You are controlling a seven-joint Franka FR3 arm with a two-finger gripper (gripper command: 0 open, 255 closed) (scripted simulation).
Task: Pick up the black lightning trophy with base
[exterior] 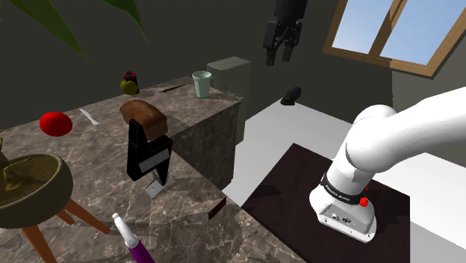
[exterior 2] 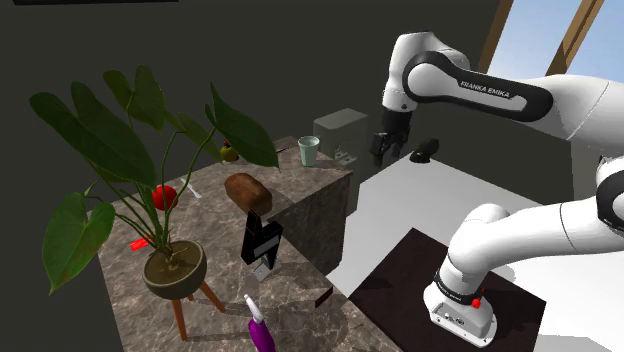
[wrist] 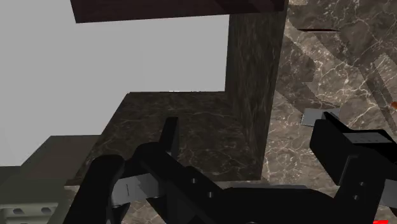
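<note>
1. Shoulder view: The black pincer [exterior: 278, 55] hangs high beside the far corner of the marbled desk [exterior: 97, 161]. Its fingers are spread and there is nothing between them. The black lightning trophy [exterior: 146, 153] stands upright on its grey base [exterior: 158, 186] near the desk's open edge, well apart from the pincer. A brown loaf [exterior: 143, 115] sits close behind the trophy, and a pale cup [exterior: 202, 84] stands at the corner nearest the pincer. The height probably lets the hand travel over the cup and loaf without touching them.

2. Second exterior view: The white arm [exterior 2: 500, 95] arches over from its stand, with the hand hanging off the desk's side. The trophy [exterior 2: 260, 240] is between the loaf and a purple bottle [exterior 2: 258, 325]. A potted plant [exterior 2: 175, 268] spreads its leaves over the desk's inner half. Because the trophy sits on the edge side, clear of the leaves, a descent from above looks like the least cluttered way in.

3. Wrist view: The camera looks down past the desk's corner, and the trophy [wrist: 353, 153] lies off to one side of the fingers, not between them. The grasp has not begun. The hand likely needs to move across, then lower with its spread fingers on either side of the narrow black body above the base.
</note>
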